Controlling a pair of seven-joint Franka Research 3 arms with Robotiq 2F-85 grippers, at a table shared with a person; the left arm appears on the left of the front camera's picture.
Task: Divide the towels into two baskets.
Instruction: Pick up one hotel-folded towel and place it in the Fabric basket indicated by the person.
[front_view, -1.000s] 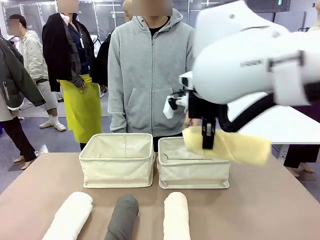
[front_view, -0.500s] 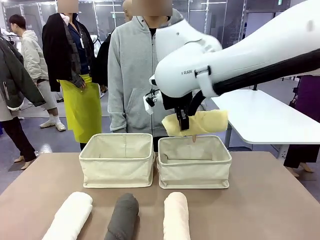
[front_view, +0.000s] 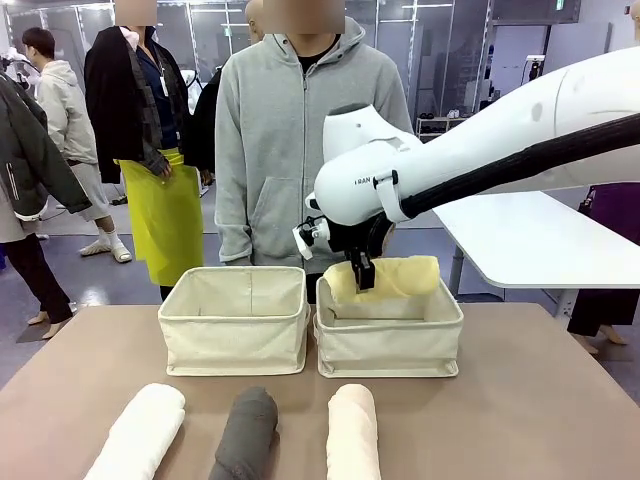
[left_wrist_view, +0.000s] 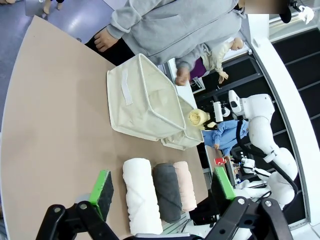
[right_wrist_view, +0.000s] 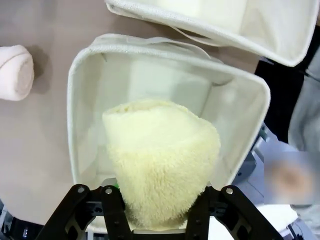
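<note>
My right gripper (front_view: 362, 272) is shut on the pale yellow towel (front_view: 400, 277), which hangs partly inside the right basket (front_view: 388, 345). In the right wrist view the yellow towel (right_wrist_view: 160, 175) is held between the fingers and sits over the inside of that basket. The left basket (front_view: 235, 325) holds nothing. The white towel (front_view: 140, 435), the dark grey towel (front_view: 245, 435) and the cream towel (front_view: 352, 432) lie side by side near the table's front edge. My left gripper (left_wrist_view: 162, 186) stands open above the table, apart from the white towel (left_wrist_view: 142, 195), the grey towel (left_wrist_view: 167, 192) and the cream towel (left_wrist_view: 185, 185).
A person in a grey hoodie (front_view: 300, 130) stands right behind the baskets, arms down. Other people stand farther back on the left. A white table (front_view: 530, 245) stands at the right behind mine. Bare tabletop lies between the baskets and the towels.
My right arm has swung left and come down, bringing the yellow towel from beside the right basket to over it and then partly into it. The three towels on the table have not moved.
</note>
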